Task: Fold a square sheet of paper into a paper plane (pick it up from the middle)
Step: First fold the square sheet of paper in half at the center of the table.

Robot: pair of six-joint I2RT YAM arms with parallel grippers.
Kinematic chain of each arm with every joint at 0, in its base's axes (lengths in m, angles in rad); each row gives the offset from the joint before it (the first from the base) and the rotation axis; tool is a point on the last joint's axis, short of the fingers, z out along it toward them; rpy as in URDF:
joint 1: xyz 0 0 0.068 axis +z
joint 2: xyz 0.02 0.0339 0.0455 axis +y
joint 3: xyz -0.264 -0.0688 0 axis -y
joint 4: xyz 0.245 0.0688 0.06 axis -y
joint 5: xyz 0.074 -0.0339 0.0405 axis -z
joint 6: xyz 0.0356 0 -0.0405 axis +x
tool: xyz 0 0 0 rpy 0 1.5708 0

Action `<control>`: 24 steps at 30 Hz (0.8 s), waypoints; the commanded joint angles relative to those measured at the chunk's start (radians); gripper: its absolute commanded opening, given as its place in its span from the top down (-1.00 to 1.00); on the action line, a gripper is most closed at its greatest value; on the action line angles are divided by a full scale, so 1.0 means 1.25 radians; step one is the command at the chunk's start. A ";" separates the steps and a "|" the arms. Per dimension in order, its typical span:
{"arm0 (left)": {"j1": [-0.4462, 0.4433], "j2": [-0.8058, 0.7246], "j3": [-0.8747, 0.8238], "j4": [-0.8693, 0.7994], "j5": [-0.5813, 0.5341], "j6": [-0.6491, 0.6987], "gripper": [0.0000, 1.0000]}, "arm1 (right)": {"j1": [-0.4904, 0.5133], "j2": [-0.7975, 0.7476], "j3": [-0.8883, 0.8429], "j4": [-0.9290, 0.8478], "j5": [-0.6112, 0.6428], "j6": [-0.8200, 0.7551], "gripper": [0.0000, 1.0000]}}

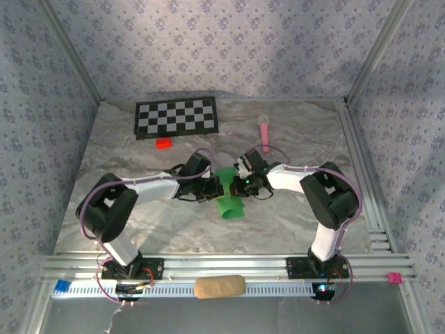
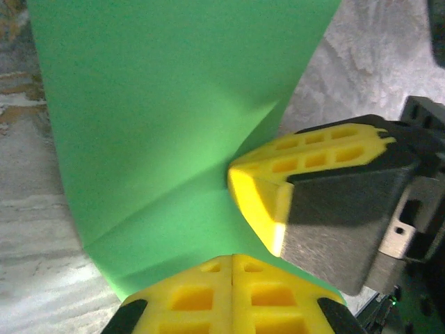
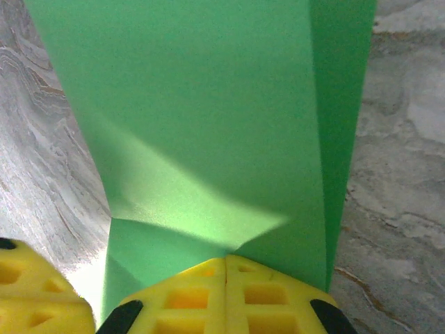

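The square sheet of paper [image 1: 228, 198] is bright green and is held over the middle of the table, bent and creased. My left gripper [image 1: 213, 186] is shut on its left edge and my right gripper [image 1: 240, 185] is shut on its right edge. In the left wrist view the paper [image 2: 160, 118] runs up from my shut left gripper [image 2: 233, 266], with the right gripper's fingers [image 2: 278, 184] pinching the same sheet close by. In the right wrist view creases fan out across the paper [image 3: 208, 118] from my shut right gripper [image 3: 226, 263]. A paper plane is out of view.
A black-and-white checkerboard [image 1: 176, 117] lies at the back left with a small red block [image 1: 163, 142] in front of it. A pink microphone-shaped toy [image 1: 265, 132] lies at the back right. A tan pad [image 1: 219, 286] rests on the front rail between the arm bases.
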 commanded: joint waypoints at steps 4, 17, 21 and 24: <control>-0.004 0.038 -0.043 0.029 -0.009 -0.014 1.00 | 0.004 0.019 -0.033 -0.076 0.066 0.008 1.00; -0.005 -0.015 -0.074 -0.037 -0.055 0.042 0.99 | 0.004 0.003 -0.042 -0.075 0.078 0.015 1.00; -0.009 -0.064 -0.054 -0.009 -0.031 0.000 0.96 | 0.004 0.002 -0.040 -0.078 0.078 0.015 1.00; -0.012 -0.075 -0.064 0.067 0.008 -0.047 0.92 | 0.004 0.002 -0.037 -0.081 0.079 0.015 1.00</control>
